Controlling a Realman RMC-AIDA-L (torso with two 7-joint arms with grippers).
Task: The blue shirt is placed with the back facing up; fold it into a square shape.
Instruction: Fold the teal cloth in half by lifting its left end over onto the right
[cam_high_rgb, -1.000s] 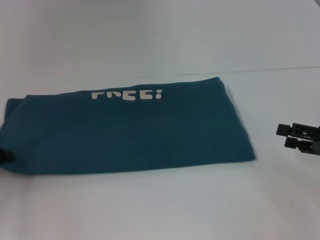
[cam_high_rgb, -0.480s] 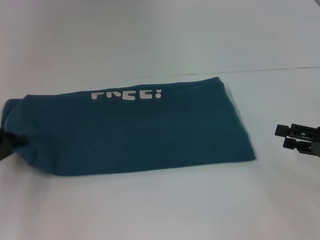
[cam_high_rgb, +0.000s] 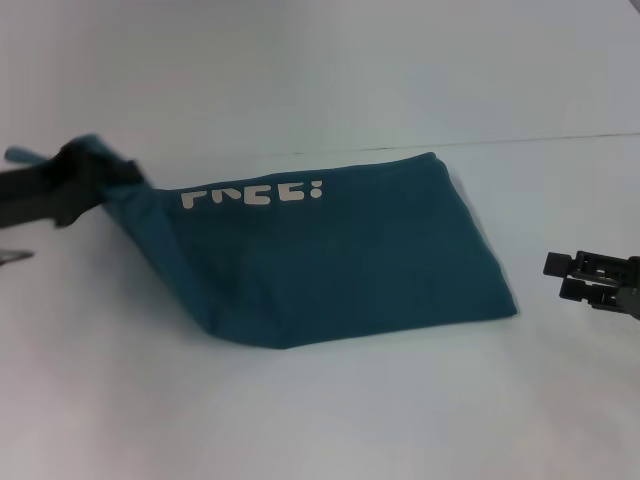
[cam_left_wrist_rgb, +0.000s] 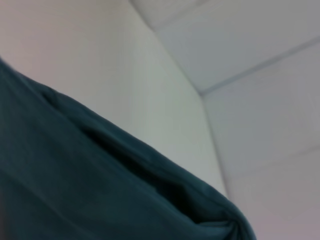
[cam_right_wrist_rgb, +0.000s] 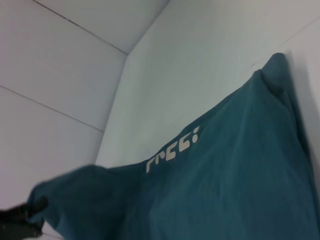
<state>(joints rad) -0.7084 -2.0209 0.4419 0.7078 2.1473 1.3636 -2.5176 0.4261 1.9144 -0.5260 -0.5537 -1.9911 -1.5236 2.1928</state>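
Observation:
The blue shirt lies folded into a long band on the white table, with white lettering along its far edge. My left gripper is shut on the shirt's left end and holds it raised above the table, so the cloth slopes down to a fold at the near edge. Teal cloth covers the lower left of the left wrist view. From the right wrist view I see the shirt and, far off, the left gripper. My right gripper hovers open beside the shirt's right end, apart from it.
The white table runs back to a seam where it meets the white wall. Bare table surface shows in front of the shirt and to its left.
My left gripper has taken the shirt's left end, lifted it and carried it up and to the right, so the left part peels off the table. The right gripper has barely moved.

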